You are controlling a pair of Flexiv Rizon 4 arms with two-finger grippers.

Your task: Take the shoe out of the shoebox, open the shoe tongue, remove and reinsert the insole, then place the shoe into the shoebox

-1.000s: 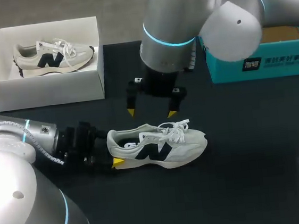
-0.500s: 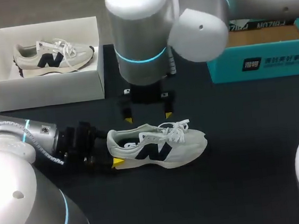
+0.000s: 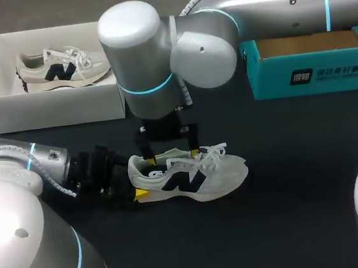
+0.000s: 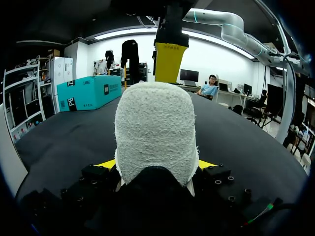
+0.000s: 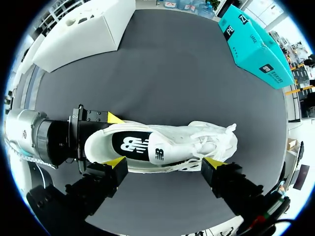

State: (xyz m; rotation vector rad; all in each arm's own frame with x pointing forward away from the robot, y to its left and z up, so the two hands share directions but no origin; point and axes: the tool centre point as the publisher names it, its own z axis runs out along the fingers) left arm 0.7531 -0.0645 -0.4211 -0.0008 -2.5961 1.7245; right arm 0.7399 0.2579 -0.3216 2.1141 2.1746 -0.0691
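A pale grey shoe (image 3: 202, 173) with a dark logo lies on its sole on the black table, toe to the right. My left gripper (image 3: 136, 180) is shut on its heel (image 4: 155, 128), one yellow tip on each side. My right gripper (image 3: 171, 154) hangs open just over the shoe's mouth, its fingers spread along the shoe's length. In the right wrist view the insole (image 5: 135, 142) with its print shows inside the shoe (image 5: 197, 142), and my right gripper (image 5: 165, 163) stands wide above it. One left fingertip (image 4: 167, 61) shows beyond the heel.
A white shoebox (image 3: 54, 108) at the back left holds a second, matching shoe (image 3: 63, 68). A teal cardboard box (image 3: 313, 72) stands at the back right. My right arm's big elbow (image 3: 139, 61) hangs over the middle of the table.
My right arm has swung left and come down, bringing its open gripper from behind the shoe to just over the shoe's mouth. The left gripper and the shoe have stayed put.
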